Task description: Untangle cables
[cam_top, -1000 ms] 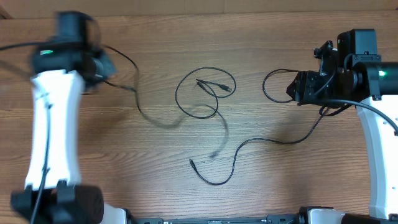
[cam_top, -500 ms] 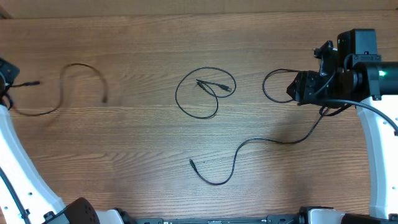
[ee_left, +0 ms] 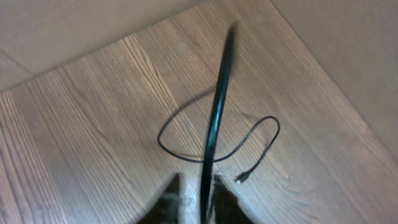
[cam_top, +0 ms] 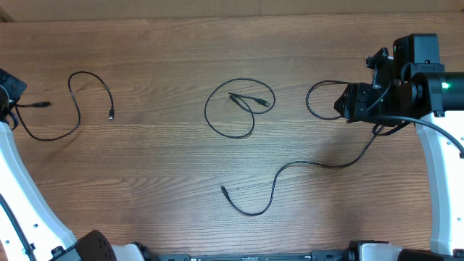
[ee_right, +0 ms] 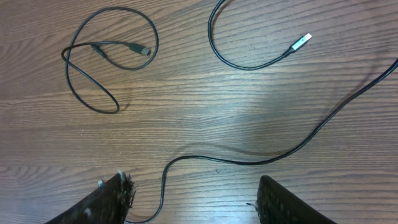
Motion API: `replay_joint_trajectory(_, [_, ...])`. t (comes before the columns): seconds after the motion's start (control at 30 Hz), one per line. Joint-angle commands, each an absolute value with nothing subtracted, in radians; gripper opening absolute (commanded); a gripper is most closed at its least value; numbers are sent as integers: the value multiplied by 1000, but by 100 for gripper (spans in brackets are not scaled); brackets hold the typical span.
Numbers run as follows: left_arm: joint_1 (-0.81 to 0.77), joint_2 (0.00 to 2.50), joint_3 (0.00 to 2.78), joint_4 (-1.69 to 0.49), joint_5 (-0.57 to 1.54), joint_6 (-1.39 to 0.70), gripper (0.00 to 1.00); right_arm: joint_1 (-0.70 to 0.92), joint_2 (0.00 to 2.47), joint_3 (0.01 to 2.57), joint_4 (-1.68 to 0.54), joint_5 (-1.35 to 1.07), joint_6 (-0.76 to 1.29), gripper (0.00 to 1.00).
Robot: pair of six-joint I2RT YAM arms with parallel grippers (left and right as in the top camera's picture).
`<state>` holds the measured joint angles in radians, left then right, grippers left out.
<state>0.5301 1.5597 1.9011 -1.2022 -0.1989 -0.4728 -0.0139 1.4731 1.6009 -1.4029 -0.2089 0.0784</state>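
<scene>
Three thin black cables lie apart on the wooden table. One cable [cam_top: 76, 109] curls at the far left. In the left wrist view this cable [ee_left: 214, 118] passes between my left gripper's [ee_left: 198, 198] fingers, which stand slightly apart, with wood showing beside the cord. A second cable [cam_top: 235, 109] is looped on itself at mid-table, also seen as a loop [ee_right: 106, 56] in the right wrist view. The third cable [cam_top: 312, 164] snakes from the front centre up to a loop under my right gripper [cam_top: 349, 101]. That gripper [ee_right: 199, 202] hovers wide open above the cable [ee_right: 249, 160], holding nothing.
The left arm's white link [cam_top: 29, 196] runs along the table's left edge, and the right arm's [cam_top: 442, 167] along the right edge. The table's far edge [ee_left: 93, 46] and corner lie close to the left gripper. A silver-tipped plug [ee_right: 301, 42] lies on the wood.
The left arm swung to the far left, dragging one cable clear of the middle loop and laying it there. Its jaws have eased apart. The right arm has not moved.
</scene>
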Motion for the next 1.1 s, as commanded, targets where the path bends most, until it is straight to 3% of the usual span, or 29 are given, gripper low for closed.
replay_joint_trajectory(0.0, [523,1534,1925,-1204,-210,-472,35,-14,1475,1623,-1401,-202,77,63])
replay_joint_trajectory(0.1, [523,1534,1925,-1205,-209,-472,42,-14,1475,1623,-1401,-202,77,63])
replay_joint_trajectory(0.33, [511,1534,1925,-1209,-117,-466,42,-14,1475,1623,-1402,-202,77,63])
replay_joint_trajectory(0.47, [418,1534,1925,-1187,-23,-263,43,-14,1475,1623,-1402,-202,77,63])
replay_joint_trajectory(0.53, [340,1530,1925,-1227,114,22,45,-14,1475,1623,-1405,-202,77,63])
replay_joint_trajectory(0.6, [273,1518,1925,-1309,177,153,49,-14,1475,1623,-1417,-199,77,63])
replay_joint_trajectory(0.73, [213,1510,1925,-1410,173,138,51,-14,1475,1623,-1420,-179,77,64])
replay_joint_trajectory(0.83, [185,1511,1924,-1481,178,34,50,-14,1475,1623,-1424,-179,77,74])
replay_joint_trajectory(1.07, [25,1511,1917,-1563,169,-52,44,-68,1474,1623,-1481,-87,167,75])
